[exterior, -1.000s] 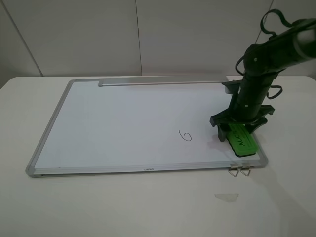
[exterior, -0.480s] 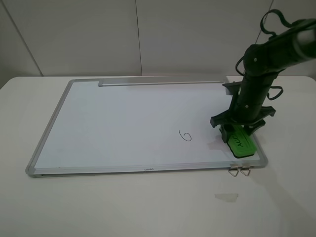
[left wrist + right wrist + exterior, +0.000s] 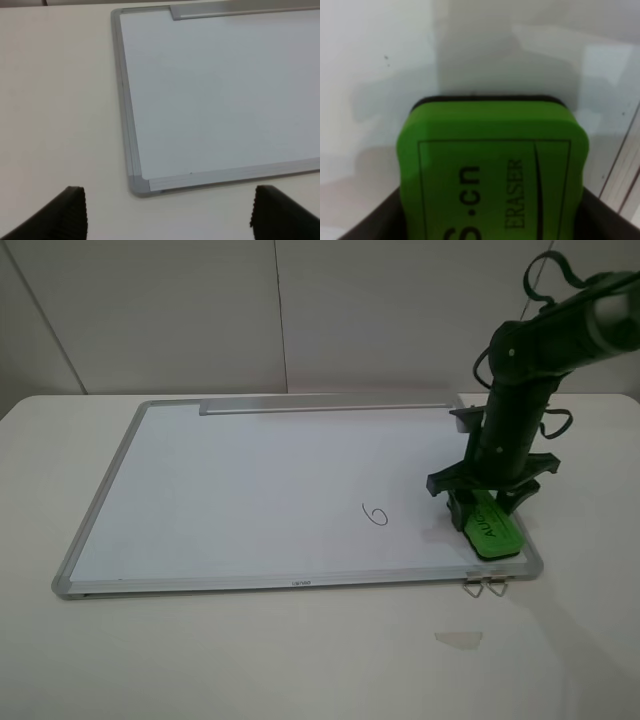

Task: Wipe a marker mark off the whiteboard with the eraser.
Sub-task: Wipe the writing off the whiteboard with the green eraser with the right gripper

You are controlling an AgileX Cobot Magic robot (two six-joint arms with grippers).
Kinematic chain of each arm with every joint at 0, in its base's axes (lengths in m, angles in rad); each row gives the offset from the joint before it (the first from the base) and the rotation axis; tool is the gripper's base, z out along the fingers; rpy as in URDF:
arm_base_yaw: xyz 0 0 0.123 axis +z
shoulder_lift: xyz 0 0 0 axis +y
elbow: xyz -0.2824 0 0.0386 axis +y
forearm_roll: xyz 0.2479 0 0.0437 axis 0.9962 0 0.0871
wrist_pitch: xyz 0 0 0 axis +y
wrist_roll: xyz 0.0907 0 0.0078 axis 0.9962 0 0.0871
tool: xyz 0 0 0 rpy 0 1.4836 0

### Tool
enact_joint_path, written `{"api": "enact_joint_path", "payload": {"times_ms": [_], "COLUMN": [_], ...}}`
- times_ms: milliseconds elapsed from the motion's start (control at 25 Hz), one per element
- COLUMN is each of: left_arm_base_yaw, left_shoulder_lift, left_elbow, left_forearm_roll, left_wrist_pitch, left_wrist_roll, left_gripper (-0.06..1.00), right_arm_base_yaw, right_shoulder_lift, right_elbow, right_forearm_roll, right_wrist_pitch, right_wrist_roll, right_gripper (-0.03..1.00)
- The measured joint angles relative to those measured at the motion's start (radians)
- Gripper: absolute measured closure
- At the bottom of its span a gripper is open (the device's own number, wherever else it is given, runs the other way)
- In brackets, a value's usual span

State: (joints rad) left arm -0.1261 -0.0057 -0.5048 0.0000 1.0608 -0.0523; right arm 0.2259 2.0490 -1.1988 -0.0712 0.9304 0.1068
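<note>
Bright green, black-lettered eraser point(image 3: 491, 531) at the whiteboard's point(image 3: 250, 490) near-right corner, right gripper point(image 3: 483, 510) clamped around it; left gripper's point(image 3: 167, 214) jaws spread wide.

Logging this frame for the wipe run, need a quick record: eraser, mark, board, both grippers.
eraser: green, at the near right corner of the whiteboard, between the fingers of the right gripper
marker mark: small black loop, left of the eraser, apart from it, not yet wiped
whiteboard: flat on the table, silver frame
right gripper: shut on the eraser
left gripper: open, empty, above the table beside a board corner
</note>
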Motion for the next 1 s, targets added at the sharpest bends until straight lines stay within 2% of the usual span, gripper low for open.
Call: {"api": "enact_joint_path", "payload": {"times_ms": [120, 200, 360, 560, 720, 1000], "left_arm_base_yaw": [0.000, 0.000, 0.000, 0.000, 0.000, 0.000], "left_shoulder_lift": [0.000, 0.000, 0.000, 0.000, 0.000, 0.000], "left_elbow": [0.000, 0.000, 0.000, 0.000, 0.000, 0.000], "left_forearm_roll": [0.000, 0.000, 0.000, 0.000, 0.000, 0.000], "left_wrist_pitch": [0.000, 0.000, 0.000, 0.000, 0.000, 0.000], "left_wrist_roll": [0.000, 0.000, 0.000, 0.000, 0.000, 0.000], "left_gripper": [0.26, 0.26, 0.26, 0.26, 0.26, 0.26], "right_arm_base_yaw": [0.032, 0.073, 0.193, 0.291, 0.330, 0.334], "right_shoulder_lift": [0.003, 0.003, 0.005, 0.041, 0.098, 0.198], "right_elbow": [-0.065, -0.114, -0.211, -0.301, -0.342, -0.346], "right_forearm_roll": [0.010, 0.014, 0.020, 0.023, 0.022, -0.009], "right_wrist_pitch": [0.085, 0.107, 0.125, 0.131, 0.130, 0.056], "right_wrist_roll": [-0.020, -0.024, -0.027, -0.027, -0.027, -0.027], "right_gripper": [0.38, 0.38, 0.38, 0.38, 0.38, 0.38]}}
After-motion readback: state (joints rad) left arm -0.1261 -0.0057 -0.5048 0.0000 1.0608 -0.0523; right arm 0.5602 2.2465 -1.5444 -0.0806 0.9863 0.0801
